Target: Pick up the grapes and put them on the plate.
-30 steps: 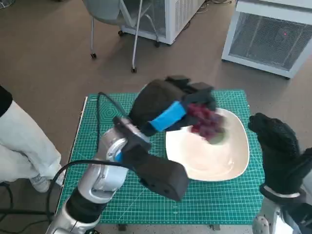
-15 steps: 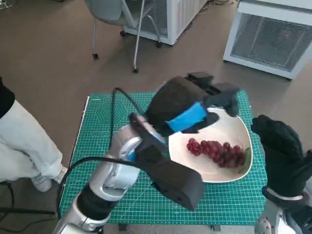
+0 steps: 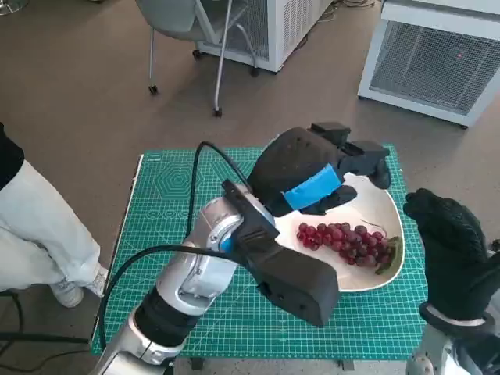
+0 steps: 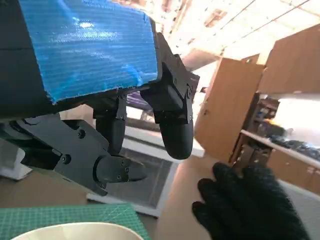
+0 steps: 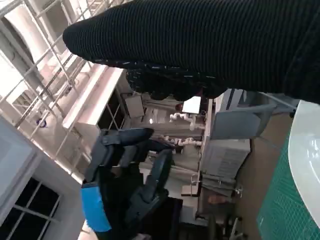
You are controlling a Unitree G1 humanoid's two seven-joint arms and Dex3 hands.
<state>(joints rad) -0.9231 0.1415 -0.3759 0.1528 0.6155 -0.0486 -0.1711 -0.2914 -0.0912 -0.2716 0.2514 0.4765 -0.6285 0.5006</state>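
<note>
The grapes [image 3: 346, 242] are down, lying on the white plate [image 3: 373, 276] toward its right side in the centre-right of the head view, so I judge the placing step done and I'm in the let-go-and-clear phase. My left robot hand [image 3: 328, 168] hovers above the plate's far edge, fingers [image 4: 176, 131] spread apart and holding nothing. My right robot hand [image 3: 447, 246] stands at the lower right of the frame beside the plate, fingers loosely apart, nothing in it. Next move, as I see it: draw the left arm back off the green surface [image 3: 164, 203] without clipping the rim. Against a second ago, the bunch was up in my left fingers over the plate; now it rests there.
</note>
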